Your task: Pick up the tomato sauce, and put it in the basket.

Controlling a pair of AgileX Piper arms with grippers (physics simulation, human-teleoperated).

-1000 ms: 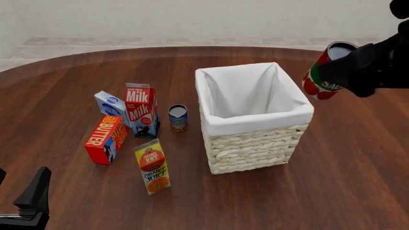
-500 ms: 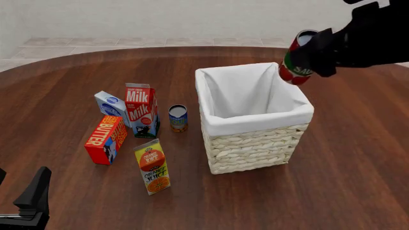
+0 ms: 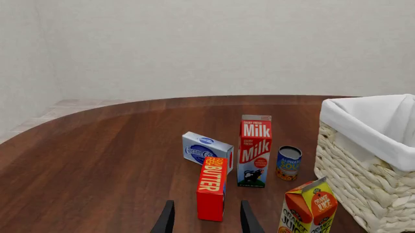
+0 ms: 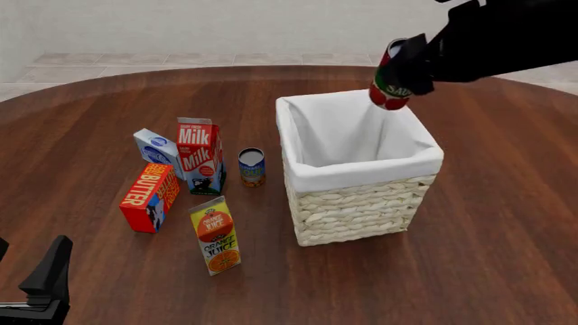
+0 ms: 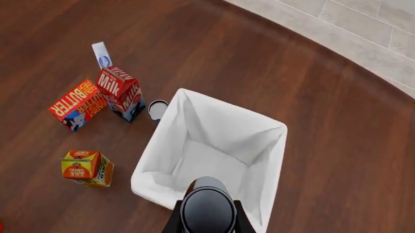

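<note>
Tomato sauce: small cylindrical can with a red label, green band and white lettering (image 4: 390, 87) is hanging in the air over the far right part of the basket's mouth, tilted so its silver top is leaning away toward the far side.
Right pincer: black two-fingered gripper (image 4: 408, 66) is clamping the can across its body; in the right wrist view only the dark round end of the can (image 5: 207, 209) and the finger bases are showing, so how wide the jaws are standing cannot be read beyond the can's own width.
Basket: large square pale straw wicker basket with a white cloth lining folded over its rim (image 4: 361, 175) is sitting upright on the brown wooden table (image 4: 505, 223), its opening facing up and nothing visible inside.
Key relation: the can is sitting directly below the right pincer and above the lined opening, near the far rim; its long axis is running roughly up and down with a lean, so a release here would probably be sending it down inside, though close to the far wall.
Left pincer: black gripper (image 3: 205, 218) is resting low at the near left of the table, jaws parted and holding nothing, well apart from the basket.
Nearer arm: the right one, already carrying the can.
Step in hand: judged as the carry ending and the drop coming.
</note>
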